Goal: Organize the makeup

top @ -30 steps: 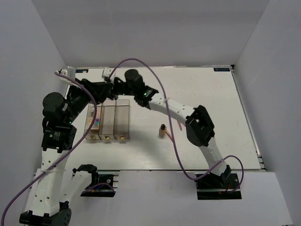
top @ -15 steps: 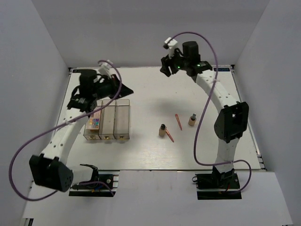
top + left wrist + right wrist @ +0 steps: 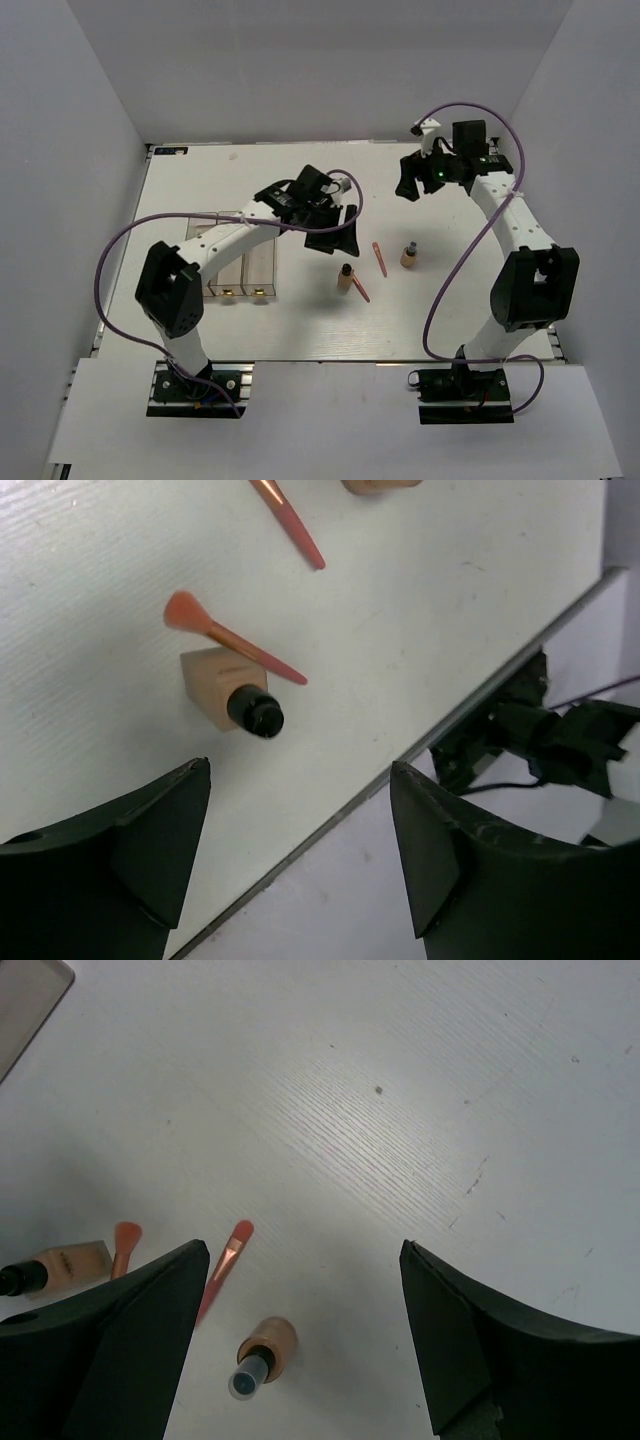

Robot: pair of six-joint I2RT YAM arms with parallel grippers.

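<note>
Makeup left to sort lies mid-table (image 3: 460, 310), between the two arms. A tan bottle (image 3: 222, 680) stands upright, and a coral-pink stick (image 3: 232, 640) seems to rest against it. A second stick (image 3: 379, 258) lies just beyond, and a second tan bottle (image 3: 264, 1348) stands upright near it. The clear three-compartment box (image 3: 250, 262) sits to their left, partly hidden under the left arm (image 3: 220, 240).

The bottles look small, light and rigid, with smooth sides that could slip. The first one has flat faces, and I would pinch it across the body, not the dark cap. The second one is best taken around the body just below the cap, from straight above, since a sideways nudge could topple it. The sticks are thin and lie low, so they are likely to skid. They want a pinch across the middle of the shaft, with the fingertips almost down on the surface.

The left gripper (image 3: 298, 770) hangs over the first bottle with its jaws spread and nothing between them. The right gripper (image 3: 302, 1248) is also wide apart and empty, above the second bottle.

There is a faint line of print on the first bottle's side, too small to read, and no brand can be made out.
</note>
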